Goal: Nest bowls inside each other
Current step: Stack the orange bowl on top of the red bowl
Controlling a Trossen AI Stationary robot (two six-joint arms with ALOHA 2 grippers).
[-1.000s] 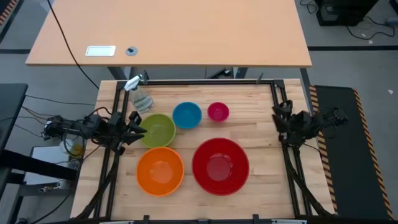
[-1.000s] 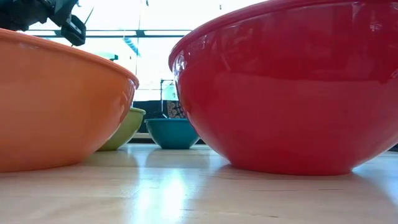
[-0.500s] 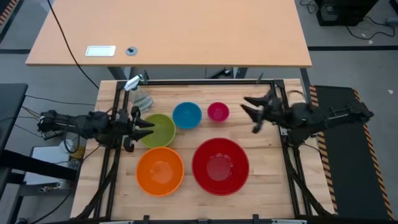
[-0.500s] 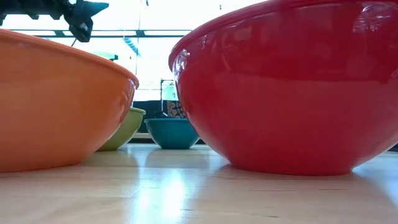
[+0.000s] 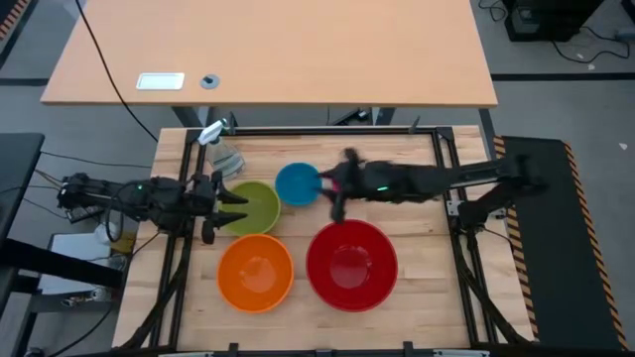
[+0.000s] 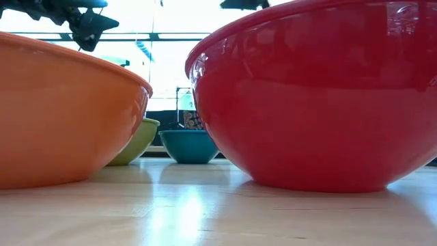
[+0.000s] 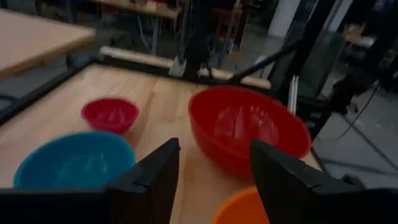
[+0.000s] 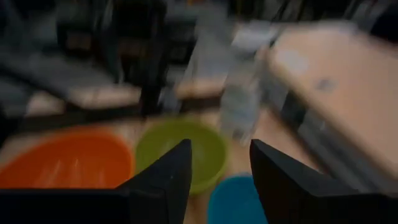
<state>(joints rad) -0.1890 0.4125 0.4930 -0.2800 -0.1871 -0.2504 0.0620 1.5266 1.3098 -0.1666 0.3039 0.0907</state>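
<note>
Five bowls sit on their bases on the wooden table [image 5: 417, 297]: red [image 5: 351, 264], orange [image 5: 255, 273], lime green [image 5: 256, 206], blue [image 5: 297, 183] and small pink [image 7: 110, 114]. In the high view my right arm covers most of the pink bowl. My left gripper [image 5: 238, 206] hovers open over the green bowl's left rim, and in its wrist view [image 7: 214, 180] nothing lies between the fingers. My right gripper [image 5: 335, 184] reaches in from the right, open and blurred, above the pink bowl beside the blue one; its wrist view [image 8: 217, 180] also shows an empty gap.
A clear spray bottle [image 5: 223, 151] stands at the table's far left corner, behind the green bowl. Black frame rails [image 5: 327, 130] run along the far and side edges. Bare wood lies right of the red bowl [image 5: 427, 268].
My right gripper has swung from the table's right edge toward the middle, tipping up from pointing down, and now hangs over the pink bowl. My left gripper has opened, tipped up toward level and edged over the green bowl. No bowl has moved.
</note>
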